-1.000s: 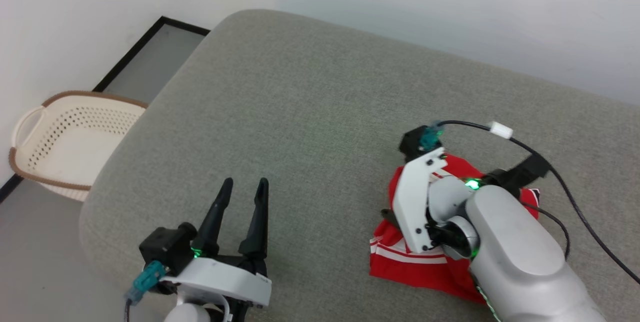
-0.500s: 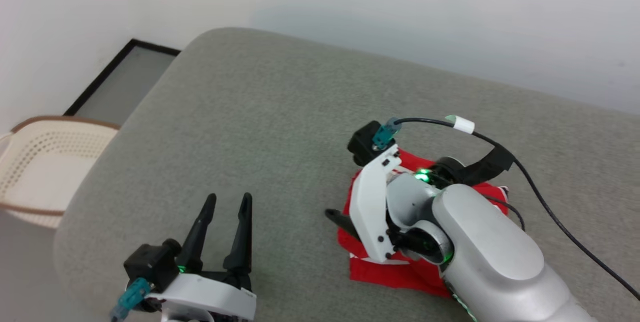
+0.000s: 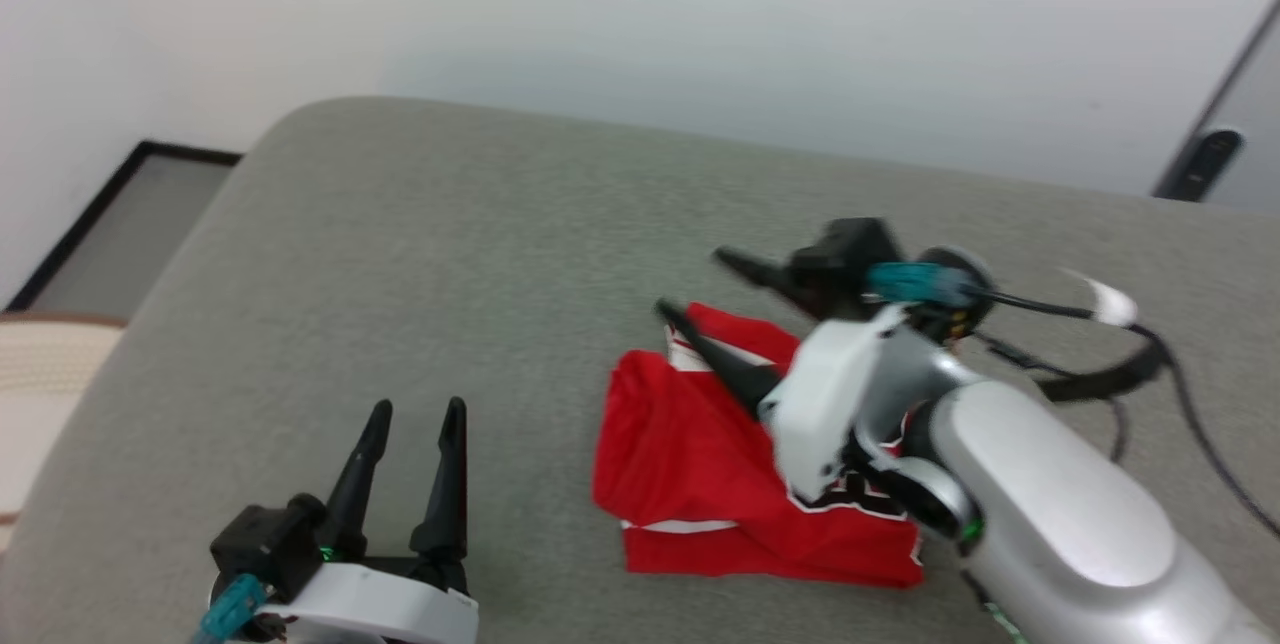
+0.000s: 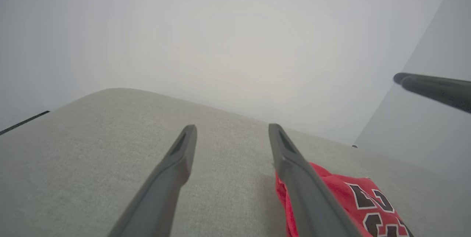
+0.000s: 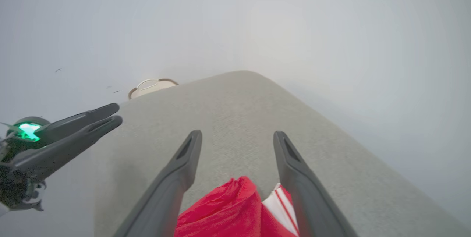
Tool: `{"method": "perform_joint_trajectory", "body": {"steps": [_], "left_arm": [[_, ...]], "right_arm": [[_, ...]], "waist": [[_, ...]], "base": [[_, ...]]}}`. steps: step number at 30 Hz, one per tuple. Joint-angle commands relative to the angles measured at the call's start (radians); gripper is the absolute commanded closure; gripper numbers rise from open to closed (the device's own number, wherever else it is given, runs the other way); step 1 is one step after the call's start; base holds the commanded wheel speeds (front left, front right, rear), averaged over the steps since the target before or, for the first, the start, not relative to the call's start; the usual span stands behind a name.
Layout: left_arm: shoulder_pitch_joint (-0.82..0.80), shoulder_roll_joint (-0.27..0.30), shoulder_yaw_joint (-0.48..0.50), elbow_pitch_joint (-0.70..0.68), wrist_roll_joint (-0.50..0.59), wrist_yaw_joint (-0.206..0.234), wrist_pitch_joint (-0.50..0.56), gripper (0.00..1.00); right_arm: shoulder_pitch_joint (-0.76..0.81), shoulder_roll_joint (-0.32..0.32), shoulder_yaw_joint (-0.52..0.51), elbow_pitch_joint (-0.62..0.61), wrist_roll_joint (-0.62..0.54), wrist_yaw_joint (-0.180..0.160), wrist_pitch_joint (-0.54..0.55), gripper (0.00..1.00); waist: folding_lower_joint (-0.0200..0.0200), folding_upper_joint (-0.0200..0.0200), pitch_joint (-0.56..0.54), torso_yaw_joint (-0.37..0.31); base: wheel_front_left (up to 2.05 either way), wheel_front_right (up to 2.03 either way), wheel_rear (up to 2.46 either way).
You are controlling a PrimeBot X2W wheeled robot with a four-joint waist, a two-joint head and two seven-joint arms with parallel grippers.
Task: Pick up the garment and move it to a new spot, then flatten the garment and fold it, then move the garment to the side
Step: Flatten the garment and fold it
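Head view: I note the garment [image 3: 700,454] folded on the grey cushion [image 3: 450,244], the right gripper [image 3: 690,281] spread wide over its far edge and the left gripper [image 3: 417,407] spread and empty, well apart on its left. Left wrist view: left jaws parted over bare cushion, the garment beside them. Right wrist view: right jaws parted, the garment low between them; I cannot tell whether they touch it.

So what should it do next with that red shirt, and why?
Probably lower the right gripper onto the far edge of the garment and close. The garment lies bunched in folds on the grey cushion, not flat, and the right fingers hang open over it, while the left gripper is open off to the side.
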Motion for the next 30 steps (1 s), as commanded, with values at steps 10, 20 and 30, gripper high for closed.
{"method": "perform_joint_trajectory", "body": {"steps": [10, 20, 30], "left_arm": [[0.026, 0.017, 0.033, -0.035, 0.028, -0.003, -0.001, 0.0], [0.056, 0.02, 0.048, -0.064, 0.053, -0.003, -0.001, 0.0], [0.073, 0.026, 0.059, -0.074, 0.062, -0.003, -0.001, 0.0]], "right_arm": [[0.13, -0.099, -0.125, 0.048, -0.144, -0.001, -0.398, 0.0], [0.347, -0.122, -0.388, 0.069, -0.253, -0.001, -0.527, 0.0], [0.553, -0.039, -0.642, -0.1, -0.33, -0.001, -0.529, 0.0]], "waist": [[0.0, 0.0, 0.027, -0.195], [0.0, 0.0, 0.03, -0.261], [0.0, 0.0, 0.037, -0.285]], "base": [[0.0, 0.0, 0.0], [0.0, 0.0, 0.0], [0.0, 0.0, 0.0]]}}
